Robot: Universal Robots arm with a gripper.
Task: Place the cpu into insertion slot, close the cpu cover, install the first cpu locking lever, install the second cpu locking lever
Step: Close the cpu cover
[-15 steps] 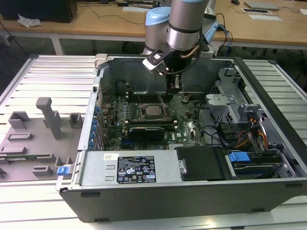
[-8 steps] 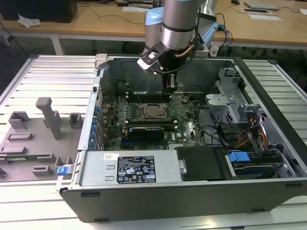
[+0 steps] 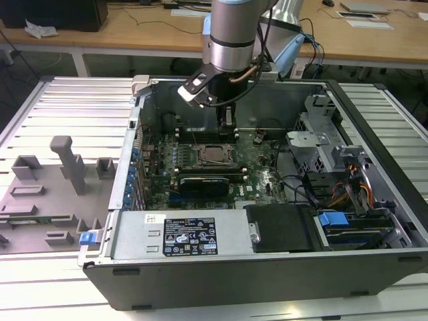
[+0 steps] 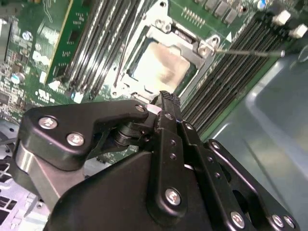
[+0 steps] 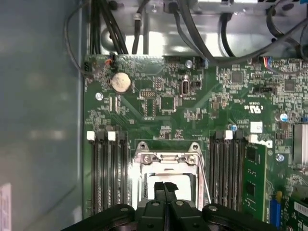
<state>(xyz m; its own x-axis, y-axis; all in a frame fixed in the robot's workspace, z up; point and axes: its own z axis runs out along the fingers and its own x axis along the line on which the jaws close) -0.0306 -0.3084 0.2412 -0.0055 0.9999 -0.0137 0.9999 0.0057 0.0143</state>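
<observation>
Open computer case (image 3: 374,100) lay on a slatted metal table (image 3: 73,100). The gripper (image 5: 165,186) hung above the insertion slot (image 3: 215,155), fingers pressed together with nothing between them. Beneath its tips the cpu (image 4: 159,67) sat in the slot, showing through the window of the cpu cover (image 4: 185,41), which lay flat over it. A thin wire lever (image 4: 250,52) stuck out across the memory slots (image 4: 226,77).
</observation>
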